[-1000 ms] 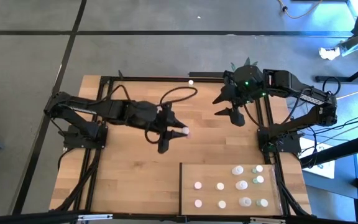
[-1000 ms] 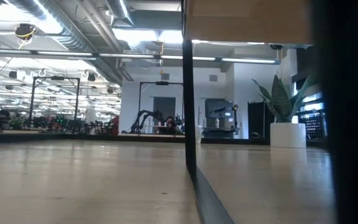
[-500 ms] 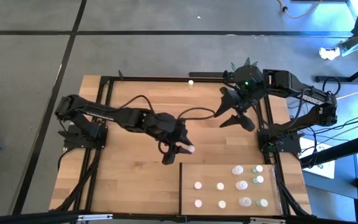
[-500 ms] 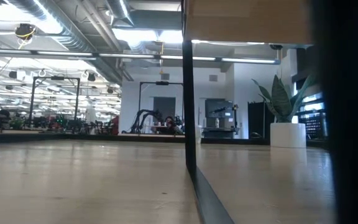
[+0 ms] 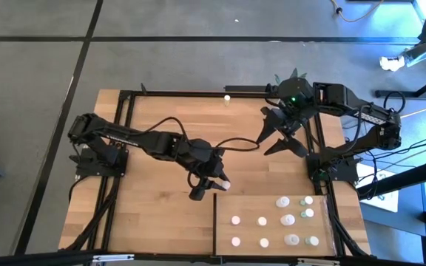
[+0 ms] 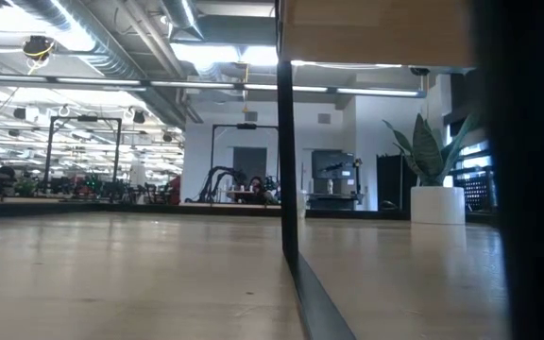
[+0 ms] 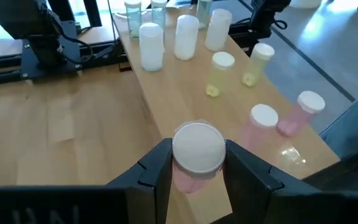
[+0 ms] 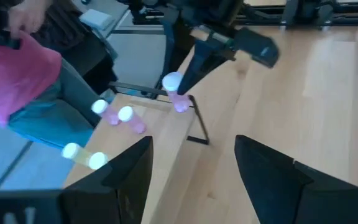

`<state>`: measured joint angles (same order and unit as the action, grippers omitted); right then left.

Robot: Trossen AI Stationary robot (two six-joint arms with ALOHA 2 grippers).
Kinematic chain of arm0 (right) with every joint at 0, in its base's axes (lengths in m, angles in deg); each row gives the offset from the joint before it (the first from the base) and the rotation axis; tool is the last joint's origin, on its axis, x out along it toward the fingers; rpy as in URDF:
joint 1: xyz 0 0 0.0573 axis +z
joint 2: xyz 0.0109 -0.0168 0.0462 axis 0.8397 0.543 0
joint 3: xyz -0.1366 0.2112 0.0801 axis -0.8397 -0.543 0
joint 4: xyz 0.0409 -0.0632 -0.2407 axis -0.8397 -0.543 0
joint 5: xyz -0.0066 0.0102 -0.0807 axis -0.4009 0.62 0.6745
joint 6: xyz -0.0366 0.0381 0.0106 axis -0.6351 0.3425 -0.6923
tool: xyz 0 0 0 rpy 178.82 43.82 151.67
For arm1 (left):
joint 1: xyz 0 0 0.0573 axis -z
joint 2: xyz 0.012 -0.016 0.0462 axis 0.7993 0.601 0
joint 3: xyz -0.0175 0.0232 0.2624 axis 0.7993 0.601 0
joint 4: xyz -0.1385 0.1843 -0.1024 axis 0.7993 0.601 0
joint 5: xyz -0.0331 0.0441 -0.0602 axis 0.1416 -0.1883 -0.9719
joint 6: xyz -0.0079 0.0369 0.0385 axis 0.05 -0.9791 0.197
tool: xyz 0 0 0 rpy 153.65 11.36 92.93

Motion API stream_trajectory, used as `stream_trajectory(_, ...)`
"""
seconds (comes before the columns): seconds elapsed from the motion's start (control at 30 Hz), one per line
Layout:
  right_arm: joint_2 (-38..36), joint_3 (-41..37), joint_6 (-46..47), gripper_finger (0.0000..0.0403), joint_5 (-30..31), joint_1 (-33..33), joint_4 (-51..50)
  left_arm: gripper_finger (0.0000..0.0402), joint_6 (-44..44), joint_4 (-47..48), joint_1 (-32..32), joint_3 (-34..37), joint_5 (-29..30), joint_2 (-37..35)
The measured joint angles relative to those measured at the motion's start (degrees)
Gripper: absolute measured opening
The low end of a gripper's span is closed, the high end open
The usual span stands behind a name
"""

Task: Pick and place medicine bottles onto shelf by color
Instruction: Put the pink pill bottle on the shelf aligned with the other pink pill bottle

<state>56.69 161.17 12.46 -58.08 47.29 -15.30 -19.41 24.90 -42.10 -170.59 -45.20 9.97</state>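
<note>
Our left tool (image 5: 211,185) hangs near the middle of the table (image 5: 154,133), right at the far left corner of the shelf (image 5: 228,235), and its two fingers (image 7: 157,174) are clamped on a pink medicine bottle with a white cap (image 7: 197,154). From the left wrist view we see the bottle upright between the pads, held above the shelf's near left end.

Our right tool (image 5: 281,135) waits over the far right part of the table, close to its own arm base, with its fingers (image 8: 126,171) spread wide and nothing between them. In its wrist view we see the other arm holding the pink bottle at the shelf's corner, and a person's pink sleeve (image 8: 14,78) beyond the table edge.

The shelf is a pale wood panel with a thin dark edge, lying at the near right of the table. On it we count about ten standing bottles (image 5: 287,219). In the left wrist view two pink ones (image 7: 263,121) stand closest to the held bottle, two pale yellow ones (image 7: 221,67) come next, and whitish and greenish ones (image 7: 186,34) stand at the farther end.

A single small white bottle (image 5: 228,97) stands apart at the table's far edge. The low view shows a potted plant (image 6: 435,179) in the room.
</note>
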Motion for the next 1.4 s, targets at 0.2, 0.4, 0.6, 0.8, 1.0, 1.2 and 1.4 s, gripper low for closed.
stream_trajectory(0.2, 0.0, 0.0, 0.3, 0.0228, 8.3, 0.0, 0.3, 0.0116, -0.6, -2.1, 0.7, -0.1, 0.6, 1.8)
stream_trajectory(0.4, 0.0, 0.0, 0.3, 0.0228, 10.1, 0.0, 0.4, 0.0116, -0.6, -2.0, 1.6, 0.0, 0.9, 3.4)
stream_trajectory(0.6, 0.0, 0.0, 0.3, 0.0228, 10.2, 0.3, 0.6, 0.0116, -0.6, -3.2, 2.2, 0.0, 3.1, 4.3)
stream_trajectory(0.8, 0.0, 0.0, -0.8, 0.0228, 3.5, 0.3, 0.6, 0.0116, -1.1, -3.4, 3.0, -0.1, 4.1, 4.9)
stream_trajectory(1.0, 0.0, 0.0, -6.9, 0.0228, -5.7, 0.3, 0.7, 0.0116, -1.5, -4.3, 3.8, -0.1, 5.5, 5.1)
stream_trajectory(1.2, 0.0, 0.0, -8.9, 0.0228, -6.2, 0.3, 0.7, 0.0116, -1.5, -4.2, 3.8, -0.1, 5.6, 5.1)
stream_trajectory(1.4, 0.0, 0.0, -8.9, 0.0228, -4.8, 0.3, 0.7, 0.0116, -1.4, -4.2, 3.8, -0.1, 5.9, 5.1)
